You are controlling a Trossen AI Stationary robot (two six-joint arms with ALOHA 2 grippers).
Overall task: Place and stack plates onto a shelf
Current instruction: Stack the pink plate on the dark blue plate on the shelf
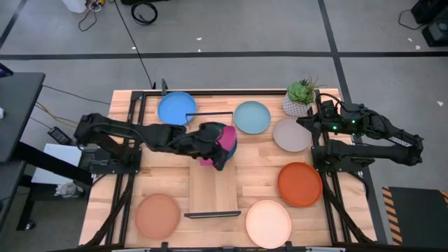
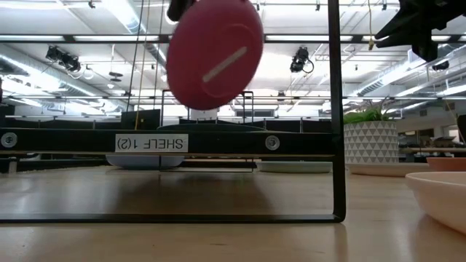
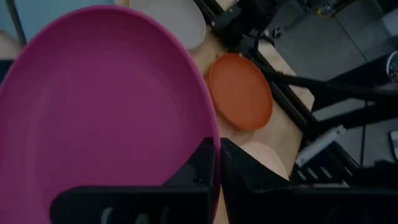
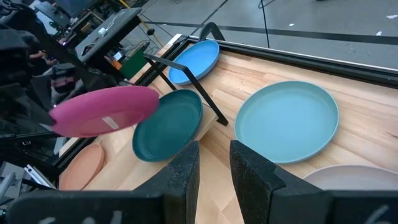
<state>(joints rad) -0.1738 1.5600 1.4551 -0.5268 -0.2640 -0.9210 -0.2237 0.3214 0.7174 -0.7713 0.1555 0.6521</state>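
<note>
The left hand (image 1: 213,150) is clenched on the rim of the magenta plate (image 4: 102,111), holding it in the air, tilted, above the far end of the shelf (image 1: 212,192). Directly beneath it a teal plate (image 4: 168,124) already rests on that end of the plank. Because the grip is only at the edge and the plate hangs slanted, it could slip or swing as it comes down; if it is let go while tilted or off-centre, it may land on the teal rim and slide off onto the counter (image 1: 164,178). The black wire frame (image 4: 186,81) stands just beside the stack, so a sideways drift could knock it.

The right hand (image 4: 214,165) waits with its fingers apart over the counter's right side, near the light blue plate (image 4: 286,121) and the grey-beige plate (image 1: 292,134). The bright blue (image 1: 176,108), orange (image 1: 299,183), terracotta (image 1: 157,215) and cream (image 1: 268,222) plates lie on the counter around the shelf.
</note>
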